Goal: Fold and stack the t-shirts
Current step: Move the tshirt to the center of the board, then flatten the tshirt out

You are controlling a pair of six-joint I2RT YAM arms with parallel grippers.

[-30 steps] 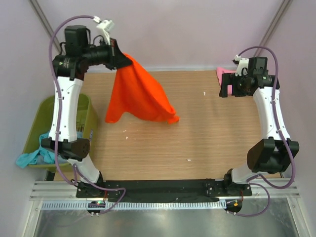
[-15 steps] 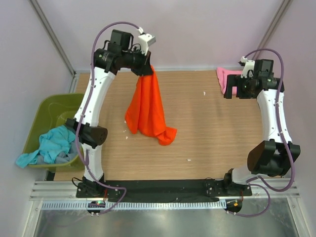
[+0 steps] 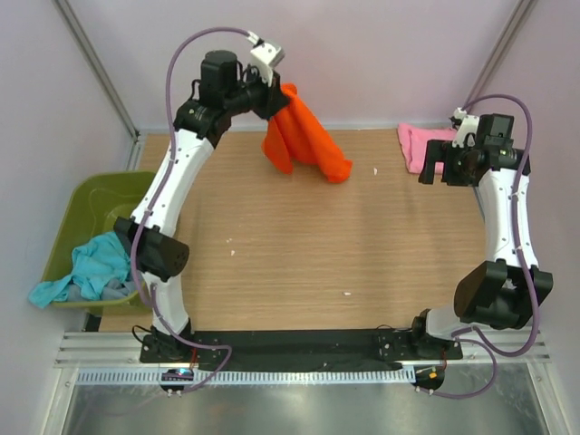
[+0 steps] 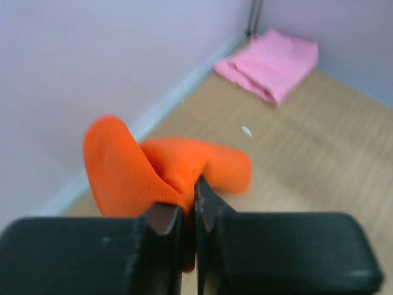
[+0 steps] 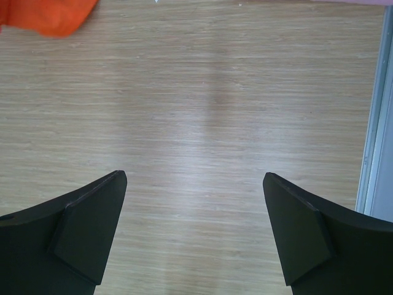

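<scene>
Swung away to the wooden table's (image 3: 317, 263) far edge, the left gripper (image 4: 195, 184) pinches the bright orange cloth t-shirt (image 3: 304, 140) by a bunched fold, dangling it, probably to shake it open (the right gripper (image 5: 195, 178) hangs spread and empty beside the folded pale pink t-shirt (image 3: 419, 145)).

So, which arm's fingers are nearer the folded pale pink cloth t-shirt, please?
Right: the right fingers, open, hover beside the pink t-shirt; the left fingers, pinching the bright orange cloth t-shirt, are far off.

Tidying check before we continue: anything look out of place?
The teal shirt spills over the rim of the green tub, one end hanging outside. The orange shirt dangles bunched from the left gripper. Small white specks dot the table.
</scene>
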